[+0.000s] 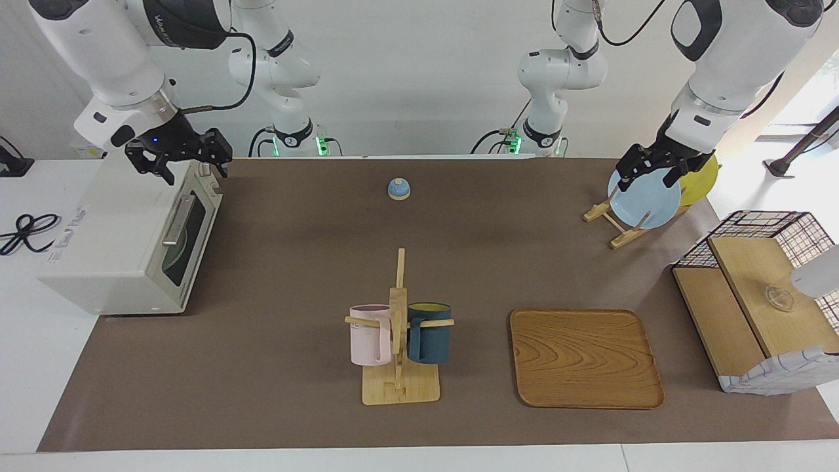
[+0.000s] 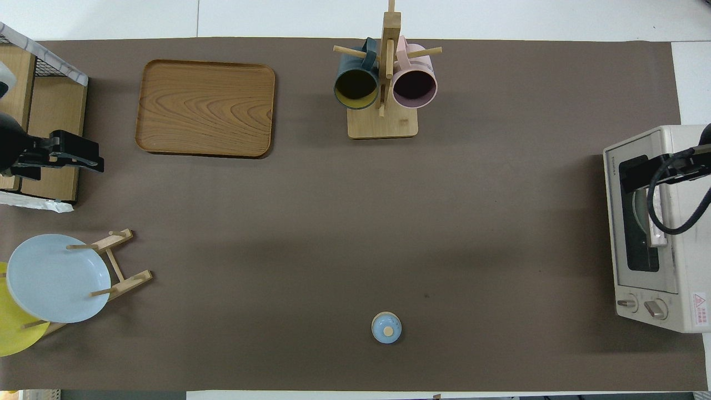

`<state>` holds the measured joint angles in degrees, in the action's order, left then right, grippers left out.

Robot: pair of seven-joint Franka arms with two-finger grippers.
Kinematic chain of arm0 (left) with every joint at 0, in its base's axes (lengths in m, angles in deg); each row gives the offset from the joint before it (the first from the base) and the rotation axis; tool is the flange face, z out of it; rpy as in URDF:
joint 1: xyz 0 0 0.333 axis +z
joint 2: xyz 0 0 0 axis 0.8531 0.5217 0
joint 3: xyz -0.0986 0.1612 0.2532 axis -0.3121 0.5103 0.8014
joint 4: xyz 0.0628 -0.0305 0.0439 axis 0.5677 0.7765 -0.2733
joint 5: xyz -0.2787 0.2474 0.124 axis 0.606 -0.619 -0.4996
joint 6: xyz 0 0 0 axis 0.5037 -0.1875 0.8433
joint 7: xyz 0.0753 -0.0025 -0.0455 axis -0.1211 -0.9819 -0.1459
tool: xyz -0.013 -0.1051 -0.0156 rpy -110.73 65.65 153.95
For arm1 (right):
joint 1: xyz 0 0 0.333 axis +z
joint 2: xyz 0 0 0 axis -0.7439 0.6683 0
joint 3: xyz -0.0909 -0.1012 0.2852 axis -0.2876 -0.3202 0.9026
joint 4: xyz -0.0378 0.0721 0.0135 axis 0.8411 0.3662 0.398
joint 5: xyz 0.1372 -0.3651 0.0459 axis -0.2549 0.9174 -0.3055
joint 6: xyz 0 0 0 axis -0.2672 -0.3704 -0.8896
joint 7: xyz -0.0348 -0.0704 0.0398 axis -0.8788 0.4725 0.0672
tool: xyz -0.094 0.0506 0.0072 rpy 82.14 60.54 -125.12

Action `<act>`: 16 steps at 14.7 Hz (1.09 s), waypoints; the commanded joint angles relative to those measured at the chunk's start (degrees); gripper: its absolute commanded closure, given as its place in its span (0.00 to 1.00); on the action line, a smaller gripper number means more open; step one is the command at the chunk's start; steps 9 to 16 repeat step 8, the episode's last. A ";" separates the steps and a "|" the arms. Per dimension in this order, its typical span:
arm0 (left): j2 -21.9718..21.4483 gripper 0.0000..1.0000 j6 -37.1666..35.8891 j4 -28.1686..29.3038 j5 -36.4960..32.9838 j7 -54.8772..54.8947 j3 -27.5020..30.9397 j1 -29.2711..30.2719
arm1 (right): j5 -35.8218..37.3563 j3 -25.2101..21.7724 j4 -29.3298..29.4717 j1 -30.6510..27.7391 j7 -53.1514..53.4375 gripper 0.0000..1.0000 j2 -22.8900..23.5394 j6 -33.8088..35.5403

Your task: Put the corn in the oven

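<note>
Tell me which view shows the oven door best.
The overhead view: the oven door faces up at the camera, shut, with its dark glass, bar handle and two knobs in sight, though the right gripper covers part of it. The facing view shows the door foreshortened, below the right gripper.

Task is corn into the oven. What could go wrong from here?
No corn shows in either view, so there may be nothing to grasp. The oven door looks shut, with the right hand over its top. The left hand hangs high to one side of the blue plate and could knock it.
</note>
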<state>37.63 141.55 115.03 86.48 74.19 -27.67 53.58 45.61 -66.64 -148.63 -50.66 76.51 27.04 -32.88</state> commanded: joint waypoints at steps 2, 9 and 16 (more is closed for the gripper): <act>-0.89 0.00 -0.78 0.55 -0.77 0.11 -0.32 0.40 | -1.39 0.18 0.13 -0.39 0.46 0.00 -0.31 0.08; -0.89 0.00 -0.78 0.55 -0.77 0.11 -0.32 0.40 | -1.39 0.18 0.22 -0.22 0.54 0.00 -0.22 -0.89; -0.89 0.00 -0.78 0.55 -0.77 0.11 -0.32 0.40 | -1.39 0.18 0.22 -0.22 0.54 0.00 -0.22 -0.89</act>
